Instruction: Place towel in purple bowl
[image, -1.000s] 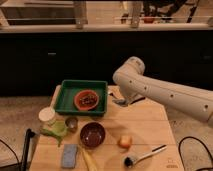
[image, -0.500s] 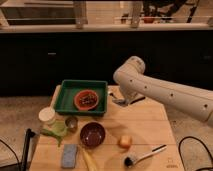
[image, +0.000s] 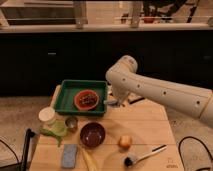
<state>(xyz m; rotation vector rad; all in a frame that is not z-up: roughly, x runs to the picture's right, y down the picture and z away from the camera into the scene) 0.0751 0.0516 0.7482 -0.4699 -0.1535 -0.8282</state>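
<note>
The purple bowl (image: 92, 134) stands upright at the front middle of the wooden table (image: 145, 127); nothing shows inside it. A crumpled green cloth-like thing (image: 54, 131), which may be the towel, lies at the table's left edge, left of the bowl. My gripper (image: 113, 101) hangs high above the table by the right rim of the green tray (image: 67, 100), behind and to the right of the bowl and far from the green cloth. The white arm reaches in from the right.
An orange bowl (image: 87, 99) sits in the tray. A white cup (image: 47, 115) and a small metal cup (image: 71, 123) stand near the cloth. A blue-grey sponge (image: 69, 155), a banana (image: 89, 160), a round yellow fruit (image: 125, 142) and a brush (image: 146, 154) lie along the front.
</note>
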